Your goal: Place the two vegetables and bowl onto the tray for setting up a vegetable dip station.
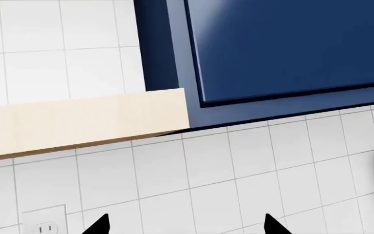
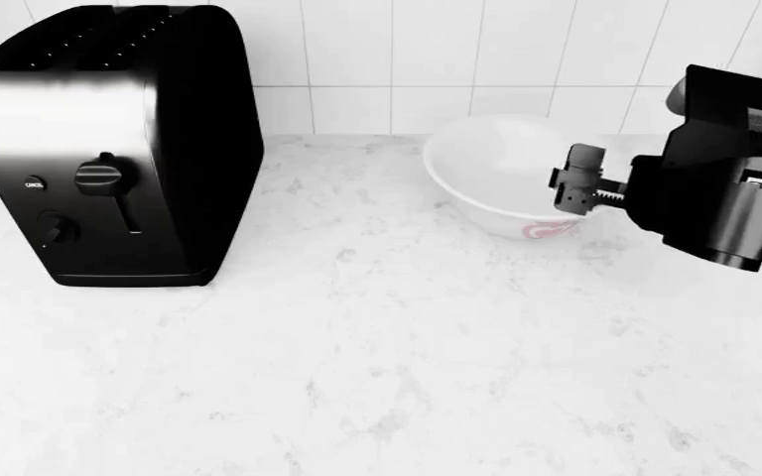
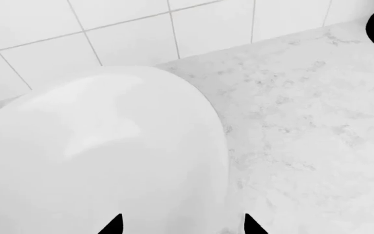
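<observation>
The white bowl (image 2: 487, 169) stands on the marble counter near the back wall, with its red-pink mark (image 2: 550, 230) facing me. It fills the left of the right wrist view (image 3: 102, 156). My right gripper (image 2: 570, 186) is open at the bowl's right side, and its two tips (image 3: 181, 228) stand either side of the bowl's rim, apart from each other. My left gripper (image 1: 183, 229) is open and empty, raised and facing the tiled wall; it is out of the head view. The cucumber, the carrot and the tray are out of view.
A black toaster (image 2: 103, 149) stands at the counter's left. The white tiled wall (image 2: 395, 59) runs close behind the bowl. The left wrist view shows a blue upper cabinet (image 1: 291, 48), a pale wood panel (image 1: 76, 122) and a wall socket (image 1: 44, 225).
</observation>
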You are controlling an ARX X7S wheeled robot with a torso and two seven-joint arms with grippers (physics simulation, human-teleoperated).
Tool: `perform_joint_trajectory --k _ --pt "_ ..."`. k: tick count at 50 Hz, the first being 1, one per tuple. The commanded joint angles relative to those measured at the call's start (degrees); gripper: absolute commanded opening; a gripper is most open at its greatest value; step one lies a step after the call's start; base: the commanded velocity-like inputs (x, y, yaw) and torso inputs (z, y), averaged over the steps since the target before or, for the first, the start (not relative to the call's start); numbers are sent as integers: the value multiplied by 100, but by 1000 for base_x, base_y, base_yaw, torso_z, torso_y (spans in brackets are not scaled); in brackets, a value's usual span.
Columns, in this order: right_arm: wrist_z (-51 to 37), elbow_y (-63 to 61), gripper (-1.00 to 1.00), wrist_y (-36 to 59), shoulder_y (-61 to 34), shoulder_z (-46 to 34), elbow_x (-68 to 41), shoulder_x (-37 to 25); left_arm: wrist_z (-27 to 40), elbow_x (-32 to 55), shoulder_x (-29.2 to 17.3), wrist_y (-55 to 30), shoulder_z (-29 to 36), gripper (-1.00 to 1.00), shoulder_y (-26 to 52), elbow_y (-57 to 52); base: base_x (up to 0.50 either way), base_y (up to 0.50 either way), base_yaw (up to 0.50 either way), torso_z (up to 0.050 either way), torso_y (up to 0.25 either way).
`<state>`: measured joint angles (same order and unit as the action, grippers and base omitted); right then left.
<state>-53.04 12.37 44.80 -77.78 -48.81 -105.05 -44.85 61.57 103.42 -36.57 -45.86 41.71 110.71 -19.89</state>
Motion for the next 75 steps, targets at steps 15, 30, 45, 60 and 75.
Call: perform_joint_trajectory --k 15,30,45,60,75 --pt "195 -146 -100 -239 7 159 48 23 15 30 4 9 -27 100 46 -10 0 0 0 0 0" --pt "-351 -619 -100 -505 -279 599 -434 -57 5 17 4 10 -23 100 35 -15 0 0 0 0 0" --pt "-664 -907 -100 -385 -734 748 -644 -108 15 11 24 8 -1 100 10 -35 0 0 0 0 1" --pt "-1099 -1308 -100 10 -1574 760 -610 -149 5 4 25 -1 1 100 28 -10 0 0 0 0 0" --pt "-1508 -1656 -100 489 -2621 774 -872 36 21 24 7 2 -19 100 48 -39 -368 1 0 0 1"
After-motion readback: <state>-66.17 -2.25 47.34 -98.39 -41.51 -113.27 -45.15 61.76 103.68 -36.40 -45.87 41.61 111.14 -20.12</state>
